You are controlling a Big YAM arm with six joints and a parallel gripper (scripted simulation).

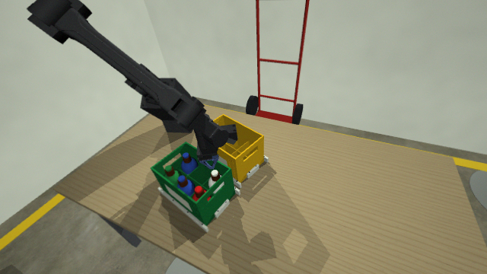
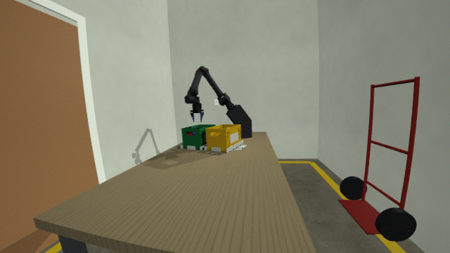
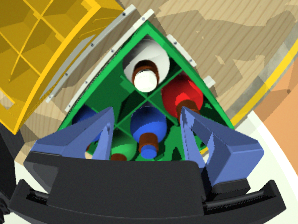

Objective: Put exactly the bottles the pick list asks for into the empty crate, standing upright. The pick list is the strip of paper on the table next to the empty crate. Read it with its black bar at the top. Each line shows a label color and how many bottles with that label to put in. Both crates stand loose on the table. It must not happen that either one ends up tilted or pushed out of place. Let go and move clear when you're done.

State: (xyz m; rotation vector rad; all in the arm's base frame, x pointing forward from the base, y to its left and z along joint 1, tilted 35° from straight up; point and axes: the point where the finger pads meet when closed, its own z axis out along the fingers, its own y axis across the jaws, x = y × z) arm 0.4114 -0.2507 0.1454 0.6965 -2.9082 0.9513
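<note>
My gripper (image 1: 208, 164) (image 2: 196, 118) (image 3: 147, 112) is open and empty. It hangs just above the green crate (image 1: 213, 207) (image 2: 190, 138) (image 3: 172, 55), over its back cells. The green crate holds two blue-labelled bottles (image 1: 188, 164) (image 1: 186, 186), a green one (image 1: 171, 176), a red one (image 1: 198, 192) (image 3: 181, 96) and a white one (image 1: 214, 178) (image 3: 145, 76). In the wrist view a blue bottle (image 3: 148, 129) lies between my fingers, below them. The yellow crate (image 1: 247, 152) (image 2: 223, 138) (image 3: 40, 43) stands empty beside the green one. A white strip, probably the pick list (image 2: 242, 147), lies by the yellow crate; its lines are not readable.
The two crates stand close together near the table's back corner, by the arm's base (image 2: 240, 121). A red hand truck (image 1: 279, 76) (image 2: 390, 158) stands on the floor beyond the table. The wall is close behind the green crate.
</note>
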